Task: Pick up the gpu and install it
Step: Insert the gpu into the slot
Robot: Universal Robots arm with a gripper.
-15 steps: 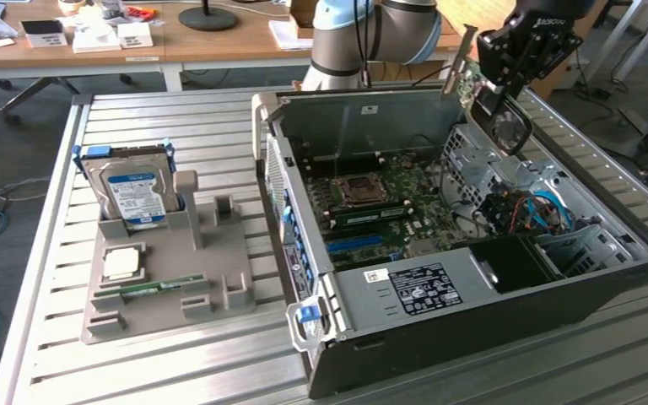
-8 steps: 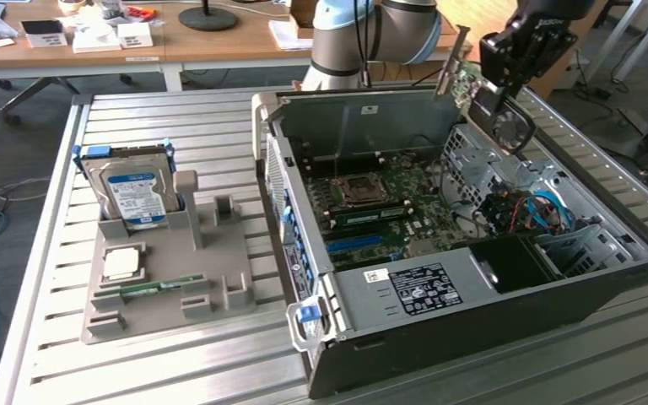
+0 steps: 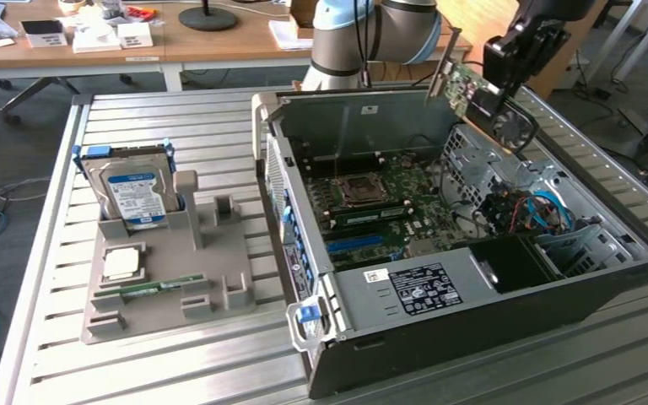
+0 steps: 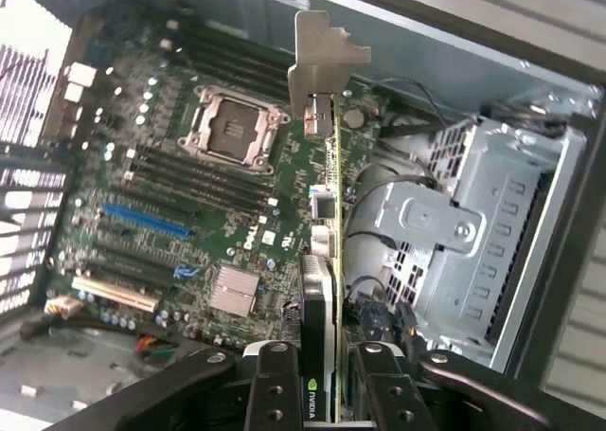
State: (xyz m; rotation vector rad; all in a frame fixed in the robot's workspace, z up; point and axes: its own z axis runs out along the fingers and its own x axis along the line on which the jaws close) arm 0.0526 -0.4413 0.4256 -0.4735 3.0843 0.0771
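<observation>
The gripper (image 3: pixel 506 59) hangs over the far right corner of the open case (image 3: pixel 471 342), its fingers (image 4: pixel 275 388) clamped on the gpu (image 3: pixel 471 89). The card is in the air, tilted and clear of the case's rim. In the wrist view the gpu (image 4: pixel 322 289) is seen edge-on, with its silver bracket (image 4: pixel 317 62) at the end away from the gripper (image 4: pixel 324 398).

Below it lies the motherboard (image 4: pixel 227 232), open from above, with the bare CPU socket (image 4: pixel 232 128) and the long slots, one of them blue (image 4: pixel 142 221). The grey drive cage (image 4: pixel 473 232) stands just beside the card's line, and black cables (image 4: pixel 379 246) loop between the cage and the board. In the exterior view, blue cables (image 3: pixel 543 207) sit in front of the cage (image 3: pixel 476 160). The power supply (image 3: pixel 414 291) with its label fills the near side of the case. The far wall (image 3: pixel 358 110) rises close to the card's bracket end.

On the slatted table (image 3: pixel 189 126), at the exterior view's left and close beside the case, a grey holder (image 3: pixel 229 291) carries an upright hard drive (image 3: pixel 132 192), a flat processor (image 3: pixel 121 263) and a memory stick (image 3: pixel 158 287). A wooden desk (image 3: pixel 132 46) stands beyond the table.
</observation>
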